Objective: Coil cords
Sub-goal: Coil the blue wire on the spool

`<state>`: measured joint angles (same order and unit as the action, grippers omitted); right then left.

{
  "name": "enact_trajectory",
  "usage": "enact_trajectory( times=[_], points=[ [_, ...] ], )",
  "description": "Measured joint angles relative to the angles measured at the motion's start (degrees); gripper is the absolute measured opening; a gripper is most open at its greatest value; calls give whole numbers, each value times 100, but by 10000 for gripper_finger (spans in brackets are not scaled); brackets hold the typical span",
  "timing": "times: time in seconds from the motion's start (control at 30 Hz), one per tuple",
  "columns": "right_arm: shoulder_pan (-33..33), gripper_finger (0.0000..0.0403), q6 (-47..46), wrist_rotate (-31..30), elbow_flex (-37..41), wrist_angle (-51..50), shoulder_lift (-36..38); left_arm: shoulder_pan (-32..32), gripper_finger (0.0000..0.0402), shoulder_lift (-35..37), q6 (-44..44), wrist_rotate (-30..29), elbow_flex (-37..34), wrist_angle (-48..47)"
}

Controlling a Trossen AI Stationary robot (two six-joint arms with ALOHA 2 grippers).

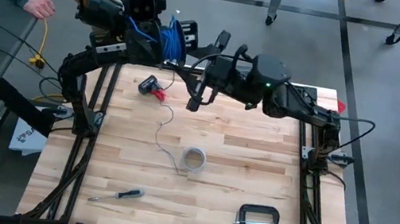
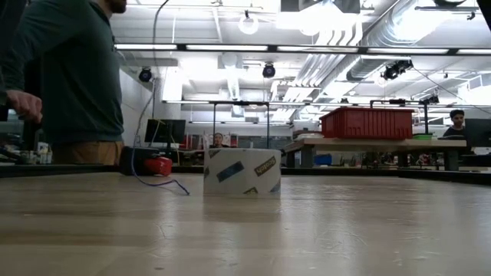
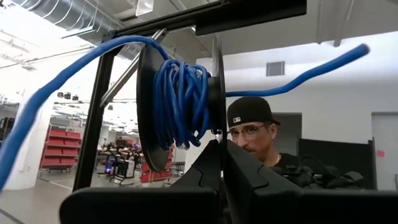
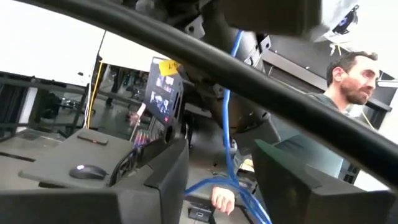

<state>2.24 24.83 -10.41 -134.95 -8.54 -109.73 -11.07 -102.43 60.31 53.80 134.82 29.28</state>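
Blue cord (image 1: 171, 39): most of it was seen wound in a thick bundle at the far edge of the desk (image 1: 270, 179), held up off the surface between the two arms; a loose tail was draped away from the bundle.
Pale grey cord (image 1: 166, 140): it was laid loose on the boards from near the middle toward the roll of tape (image 1: 193, 158), untouched.
Left end effector (image 3: 221, 158): its fingers were pressed together, the blue bundle hanging just beyond their tips, wrapped round a dark disc-shaped holder (image 3: 152, 112).
Right end effector (image 4: 217, 180): its fingers were held apart, with a blue strand running down through the gap; no grip on it could be confirmed.
Key relation: the bundle was placed just ahead of the left end effector; the free strand was lined up lengthwise between the right fingers, so the next wrap was judged to fall to the right arm.
View differences: the bundle's turns were shown most closely by the left wrist view; the grey cord's whole run only from above.
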Motion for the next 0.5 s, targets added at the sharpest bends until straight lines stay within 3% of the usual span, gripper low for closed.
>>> enact_trajectory(
  times=[0.17,0.3,0.5],
  points=[
    [2,115,31,-77,-5,127,13,0,0,0,0,-8,0,7],
    [2,24,117,-154,-3,277,13,-11,0,0,-66,0,0,9],
    [15,2,116,-572,-5,321,38,-68,0,13,-42,-4,0,47]
  ],
)
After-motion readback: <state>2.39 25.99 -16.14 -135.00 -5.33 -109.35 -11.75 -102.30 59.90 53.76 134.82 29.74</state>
